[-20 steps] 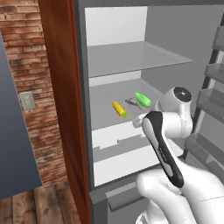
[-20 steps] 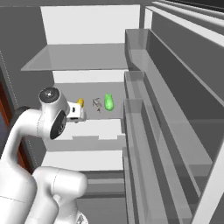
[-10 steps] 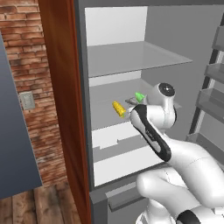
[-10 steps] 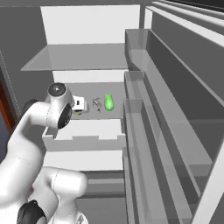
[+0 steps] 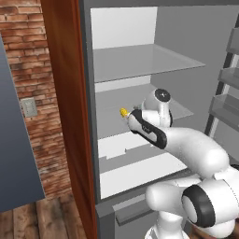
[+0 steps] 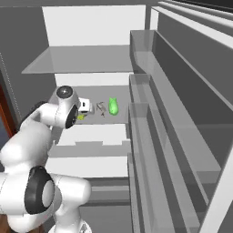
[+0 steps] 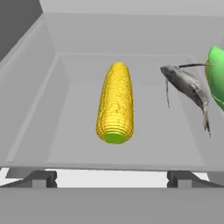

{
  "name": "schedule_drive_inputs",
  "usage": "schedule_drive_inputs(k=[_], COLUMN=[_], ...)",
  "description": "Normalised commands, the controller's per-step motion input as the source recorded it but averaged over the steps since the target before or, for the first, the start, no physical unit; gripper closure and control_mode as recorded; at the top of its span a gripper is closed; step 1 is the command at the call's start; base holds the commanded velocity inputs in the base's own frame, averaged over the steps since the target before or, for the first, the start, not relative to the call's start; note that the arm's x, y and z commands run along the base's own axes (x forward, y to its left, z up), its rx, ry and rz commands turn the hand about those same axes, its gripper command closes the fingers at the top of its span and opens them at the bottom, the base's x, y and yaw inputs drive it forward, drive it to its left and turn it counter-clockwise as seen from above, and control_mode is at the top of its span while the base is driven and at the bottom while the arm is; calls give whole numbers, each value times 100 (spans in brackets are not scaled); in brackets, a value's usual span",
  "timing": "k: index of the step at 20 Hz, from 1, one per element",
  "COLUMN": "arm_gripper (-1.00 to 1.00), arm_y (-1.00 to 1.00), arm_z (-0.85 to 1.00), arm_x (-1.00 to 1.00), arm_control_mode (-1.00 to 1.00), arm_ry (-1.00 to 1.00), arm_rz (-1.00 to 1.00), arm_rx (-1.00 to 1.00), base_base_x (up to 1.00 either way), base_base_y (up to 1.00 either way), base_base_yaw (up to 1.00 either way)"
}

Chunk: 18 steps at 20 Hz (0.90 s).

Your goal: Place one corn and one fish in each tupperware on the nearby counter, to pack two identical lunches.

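1. Gripper (image 7: 111, 175): in the hand view I see its 2 dark tips spread wide at the bottom, one low left, one low right. Nothing sits between them. I read the claw as fully parted and empty.

2. Straight ahead of the gap lies the yellow corn (image 7: 116, 103) on the grey fridge shelf (image 7: 144, 144). Its long axis runs away from me, near end toward the shelf's front edge, far end toward the back wall. So the tips straddle the cob across its width. My judgement: a plain forward reach should put 1 tip on each flank, no wrist roll needed.

3. Right of the cob, apart from it, a grey fish (image 7: 188, 87) lies slanted, tail toward the front edge.

4. Further right, at the picture's edge, the green pepper (image 7: 216, 76); the fish's far end looks very near it, contact I cannot tell.

5. Right base view: the hand is in at mid-shelf height, with the green pepper (image 6: 113, 106) toward the shelf's right side.

6. Risk, as I judge it: drift rightward would nudge the fish.
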Motion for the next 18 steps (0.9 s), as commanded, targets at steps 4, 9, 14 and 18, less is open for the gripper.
schedule_drive_inputs(k=[4,9,14,18], arm_gripper=[-100,-100,-100,-100], arm_y=[8,11,9,16], arm_z=[-3,-15,-45,-49], arm_x=[63,62,46,46], arm_control_mode=[-100,-100,-100,-100], arm_ry=[0,0,0,1], arm_rz=[0,0,0,0], arm_rx=[0,0,0,0], base_base_x=[0,0,0,0], base_base_y=[0,0,0,0], base_base_yaw=[0,0,0,0])
